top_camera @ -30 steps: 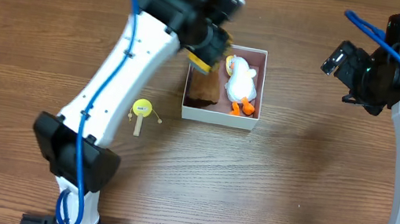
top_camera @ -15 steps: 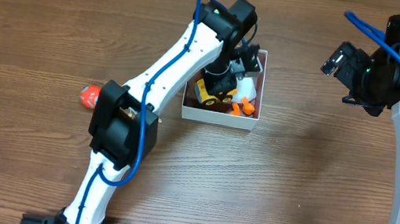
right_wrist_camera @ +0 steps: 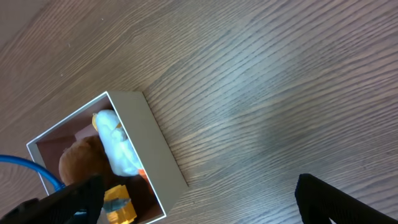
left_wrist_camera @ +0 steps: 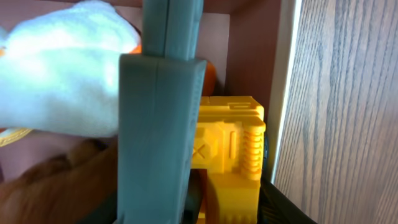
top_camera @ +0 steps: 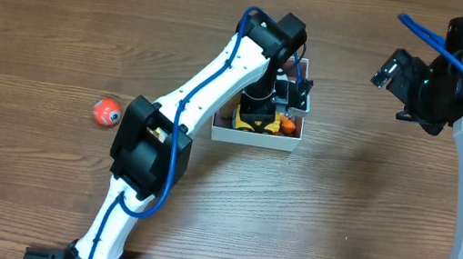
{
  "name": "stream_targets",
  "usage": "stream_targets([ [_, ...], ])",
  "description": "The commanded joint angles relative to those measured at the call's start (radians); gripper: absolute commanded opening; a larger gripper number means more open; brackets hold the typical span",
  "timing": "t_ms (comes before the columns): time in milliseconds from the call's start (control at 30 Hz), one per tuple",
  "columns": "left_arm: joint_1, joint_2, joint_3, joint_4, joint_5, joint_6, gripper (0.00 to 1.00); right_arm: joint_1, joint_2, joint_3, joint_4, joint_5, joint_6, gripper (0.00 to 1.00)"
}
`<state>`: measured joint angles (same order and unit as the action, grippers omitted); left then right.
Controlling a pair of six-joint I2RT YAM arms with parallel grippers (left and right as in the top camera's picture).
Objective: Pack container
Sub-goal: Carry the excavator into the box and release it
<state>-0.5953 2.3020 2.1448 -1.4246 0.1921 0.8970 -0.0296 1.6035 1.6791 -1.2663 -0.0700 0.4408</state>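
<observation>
The container (top_camera: 253,138) is a white-walled box with a pink inside, at the table's middle. It holds a white plush duck (left_wrist_camera: 62,81), a brown plush (left_wrist_camera: 56,186) and a yellow block toy (left_wrist_camera: 230,149). My left gripper (top_camera: 257,115) reaches down into the container, shut on the yellow toy, which rests low by the white wall (left_wrist_camera: 283,93). In the left wrist view the gripper (left_wrist_camera: 224,155) has a grey finger (left_wrist_camera: 161,124) beside the toy. My right gripper (top_camera: 393,71) is open and empty, raised well right of the container (right_wrist_camera: 155,137). The duck (right_wrist_camera: 118,146) and the yellow toy (right_wrist_camera: 118,205) also show in the right wrist view.
An orange ball (top_camera: 105,112) lies on the wooden table to the left. My left arm's elbow (top_camera: 151,145) hangs over the table left of the container. Bare wood lies between the container and my right arm.
My left arm has swung over and lowered the yellow toy into the container's front part. The orange ball has come into view; the right arm has not moved.
</observation>
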Motion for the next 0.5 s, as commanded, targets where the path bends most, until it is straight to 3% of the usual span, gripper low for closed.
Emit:
stream_targets([
  [0, -0.009, 0.026, -0.017, 0.009, 0.02, -0.039, 0.33, 0.0, -0.002, -0.005, 0.004, 0.016, -0.004, 1.0],
  [167, -0.006, 0.018, 0.023, 0.016, -0.037, -0.138, 0.47, 0.0, -0.002, -0.005, 0.004, 0.016, -0.004, 1.0],
  [200, -0.005, 0.012, 0.04, 0.016, -0.037, -0.151, 0.57, 0.0, -0.002, -0.005, 0.003, 0.016, -0.004, 1.0],
  [267, -0.005, -0.005, 0.08, 0.013, -0.037, -0.167, 0.67, 0.0, -0.002, -0.005, 0.003, 0.016, -0.004, 1.0],
  [333, -0.006, -0.028, 0.113, 0.011, -0.036, -0.2, 0.88, 0.0, -0.002, -0.005, 0.004, 0.016, -0.003, 1.0],
  [400, -0.005, -0.051, 0.134, 0.006, -0.034, -0.234, 0.99, 0.0, -0.002, -0.005, 0.004, 0.016, -0.003, 1.0],
  [467, -0.005, -0.082, 0.142, -0.009, -0.034, -0.251, 0.98, 0.0, -0.002, -0.005, 0.003, 0.016, -0.003, 1.0],
])
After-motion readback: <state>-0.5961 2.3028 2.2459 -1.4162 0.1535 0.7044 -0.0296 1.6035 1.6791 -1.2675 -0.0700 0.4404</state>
